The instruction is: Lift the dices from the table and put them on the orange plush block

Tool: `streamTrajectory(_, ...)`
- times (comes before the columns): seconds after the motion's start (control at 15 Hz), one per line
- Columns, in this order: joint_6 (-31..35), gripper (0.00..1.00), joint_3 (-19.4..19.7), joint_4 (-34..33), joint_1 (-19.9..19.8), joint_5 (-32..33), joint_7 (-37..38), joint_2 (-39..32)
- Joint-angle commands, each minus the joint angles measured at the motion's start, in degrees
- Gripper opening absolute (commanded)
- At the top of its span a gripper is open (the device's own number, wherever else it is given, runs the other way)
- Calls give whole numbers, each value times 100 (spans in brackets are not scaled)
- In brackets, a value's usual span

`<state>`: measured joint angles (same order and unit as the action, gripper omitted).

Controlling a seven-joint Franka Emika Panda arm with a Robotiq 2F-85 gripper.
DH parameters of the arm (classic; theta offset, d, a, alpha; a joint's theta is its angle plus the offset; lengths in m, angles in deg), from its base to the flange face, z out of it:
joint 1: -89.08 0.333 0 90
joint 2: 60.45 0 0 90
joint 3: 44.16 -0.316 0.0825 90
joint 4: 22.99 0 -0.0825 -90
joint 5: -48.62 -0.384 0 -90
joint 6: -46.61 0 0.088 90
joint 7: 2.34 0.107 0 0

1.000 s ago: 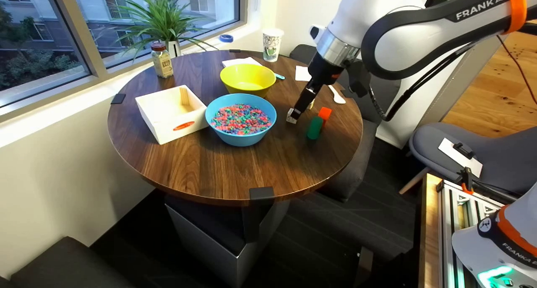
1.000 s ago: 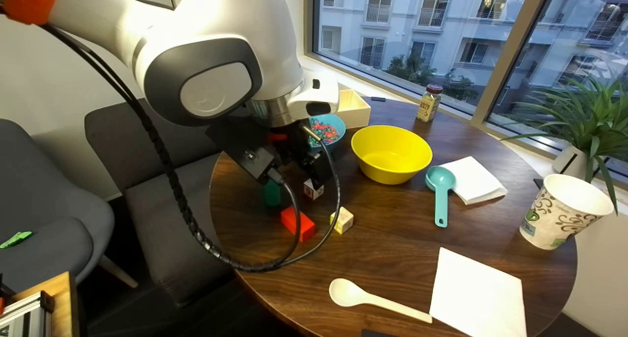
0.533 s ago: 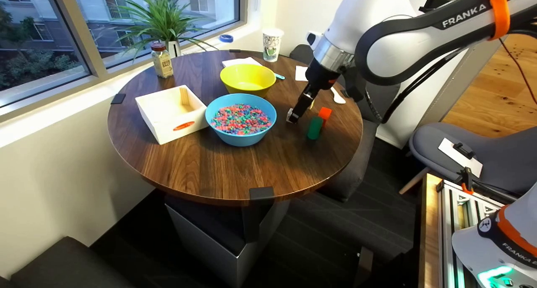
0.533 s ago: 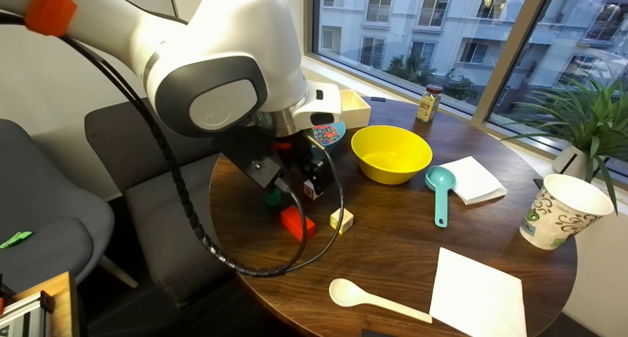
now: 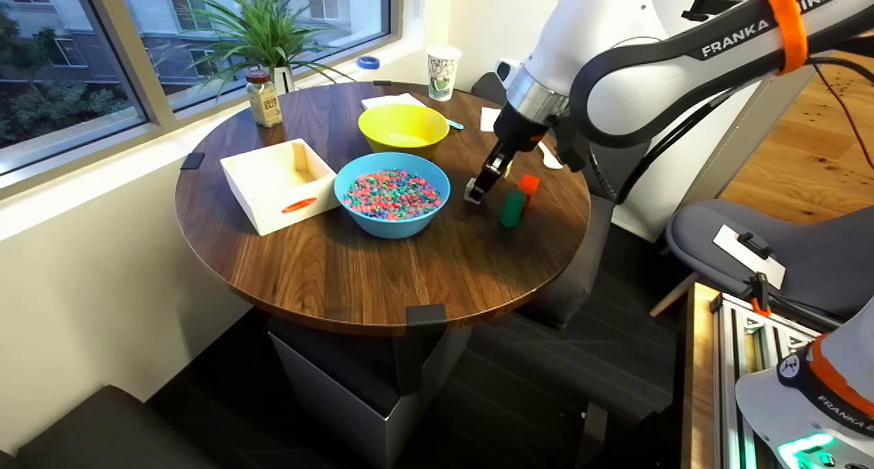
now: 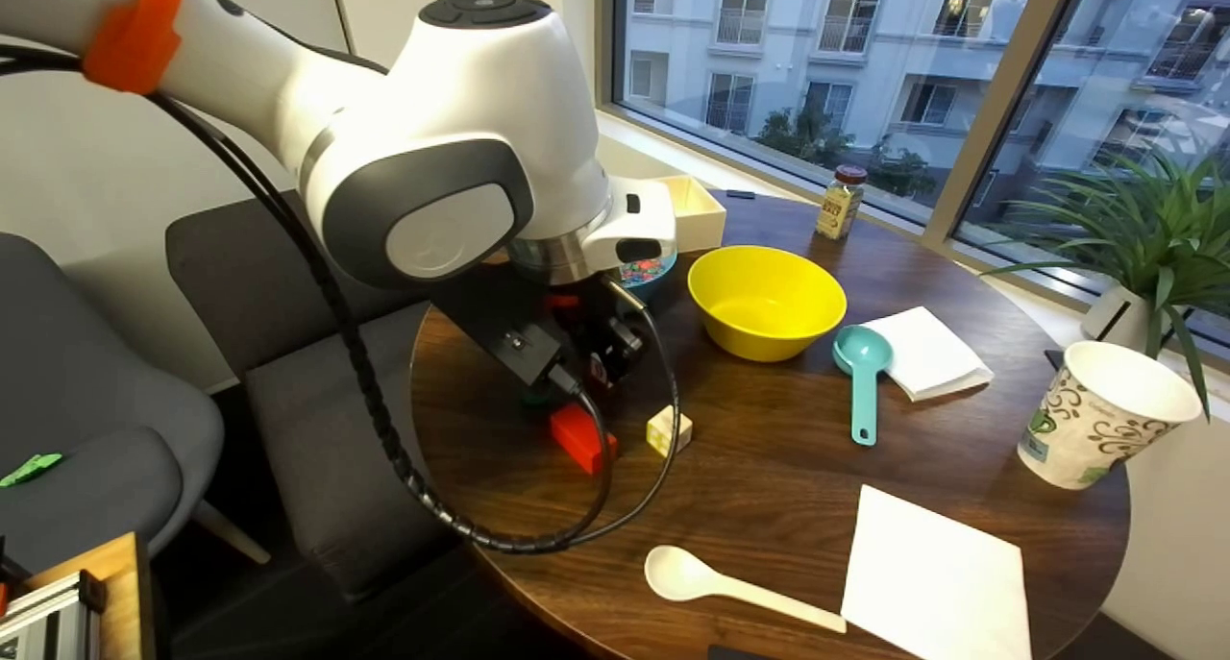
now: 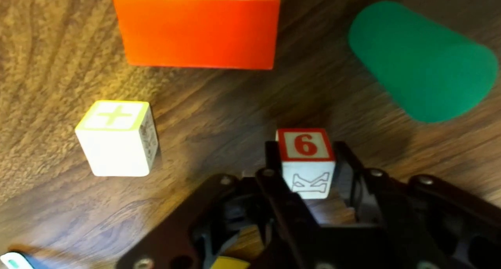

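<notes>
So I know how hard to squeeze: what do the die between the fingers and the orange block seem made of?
The die: perhaps painted wood or plastic, smooth finish; straight edges, printed-looking red numeral. The orange block: possibly painted wood or plastic, slightly glossy; bright highlight along one edge.

The orange block (image 7: 199,34) and green cylinder (image 7: 422,65) flank a tabletop gap (image 7: 309,73) near one die (image 7: 307,163).

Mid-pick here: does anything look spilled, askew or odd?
Only the black cable looks untidy: in an exterior view it hangs in a loose loop, crossing in front of the orange block. No spill shows; the beads lie inside the blue bowl.
</notes>
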<state>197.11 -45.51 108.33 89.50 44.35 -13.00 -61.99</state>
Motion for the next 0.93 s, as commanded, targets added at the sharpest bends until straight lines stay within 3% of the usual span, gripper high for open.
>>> streamTrajectory(0.0,210,9,8,119,-15,-181,-210,-26)
streamTrajectory(0.87,-312,9,45,648,53,155,-286,1228)
